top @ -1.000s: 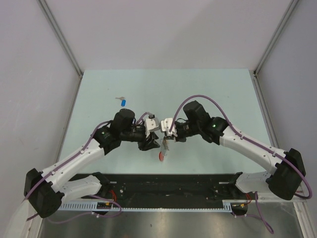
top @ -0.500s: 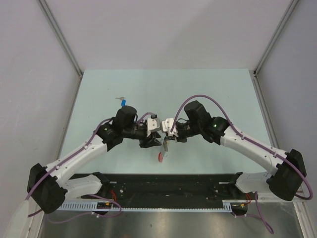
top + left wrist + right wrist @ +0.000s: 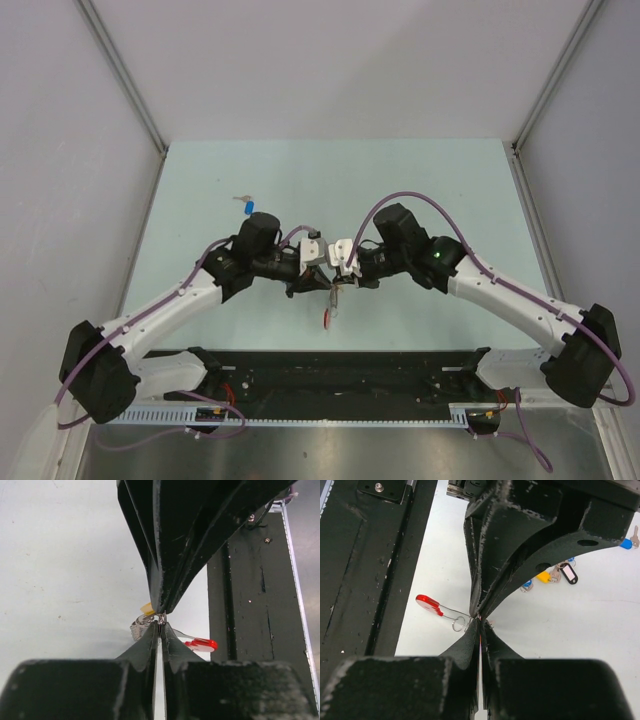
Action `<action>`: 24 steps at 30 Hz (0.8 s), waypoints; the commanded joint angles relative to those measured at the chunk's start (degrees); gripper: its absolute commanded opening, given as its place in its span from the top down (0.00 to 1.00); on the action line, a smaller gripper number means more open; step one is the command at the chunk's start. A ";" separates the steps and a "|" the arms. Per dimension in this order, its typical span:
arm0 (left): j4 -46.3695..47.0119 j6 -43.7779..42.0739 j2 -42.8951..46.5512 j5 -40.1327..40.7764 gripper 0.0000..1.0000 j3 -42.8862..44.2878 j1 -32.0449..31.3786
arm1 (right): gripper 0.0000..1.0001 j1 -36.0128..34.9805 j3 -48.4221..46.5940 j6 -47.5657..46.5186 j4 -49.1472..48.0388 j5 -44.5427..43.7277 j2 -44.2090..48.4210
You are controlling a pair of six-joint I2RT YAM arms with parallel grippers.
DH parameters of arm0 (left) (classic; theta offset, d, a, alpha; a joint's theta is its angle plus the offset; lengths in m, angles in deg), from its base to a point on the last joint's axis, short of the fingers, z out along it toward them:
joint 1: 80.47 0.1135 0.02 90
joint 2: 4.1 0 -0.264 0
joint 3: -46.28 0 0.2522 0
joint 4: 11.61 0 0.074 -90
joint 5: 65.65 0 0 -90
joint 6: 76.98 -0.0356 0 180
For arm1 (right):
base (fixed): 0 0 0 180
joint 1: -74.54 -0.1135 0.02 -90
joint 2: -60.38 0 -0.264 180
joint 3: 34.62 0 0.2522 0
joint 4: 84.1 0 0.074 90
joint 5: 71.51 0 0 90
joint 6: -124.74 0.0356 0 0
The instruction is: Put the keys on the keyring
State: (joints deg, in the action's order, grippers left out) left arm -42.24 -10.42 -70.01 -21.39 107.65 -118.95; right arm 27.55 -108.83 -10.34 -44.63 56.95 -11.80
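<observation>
Status pls?
- Keyring [image 3: 430, 604] hangs betw. both tips, above table [image 3: 600, 630]. Right gripper [image 3: 479, 625] is closed on its wire. Left gripper [image 3: 161, 624] jaws are together too, but I cannot tell on what.

Keys?
- Some keys lie on table, others already threaded I think. Most work is left.

One camera looks down from high up at the near side and sees the whole bench [image 3: 420, 180]. Each wrist camera sits very close behind its own fingers [image 3: 142, 652], facing the other pair. Both wrist views show the same red keyring [image 3: 201, 644] and bench spot.
</observation>
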 commanded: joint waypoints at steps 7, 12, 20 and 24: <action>-1.24 1.12 0.52 -0.67 1.00 -0.07 -0.19 | 1.00 0.05 -2.48 -0.89 -0.49 0.74 2.31; -1.77 2.43 2.18 -0.41 0.99 0.02 1.03 | 1.00 1.10 -2.31 -0.89 0.74 0.57 2.84; 5.70 12.88 5.79 -1.63 1.00 -1.65 3.50 | 1.00 2.07 -1.78 -0.71 0.83 -0.05 3.54; 9.91 20.08 7.02 2.04 1.00 -2.44 3.59 | 1.00 1.89 -1.69 -0.62 0.56 0.47 3.72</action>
State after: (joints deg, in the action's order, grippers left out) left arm -38.28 0.82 -65.66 -21.06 105.95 -116.20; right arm 29.08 -108.83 -10.43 -44.49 57.34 -9.72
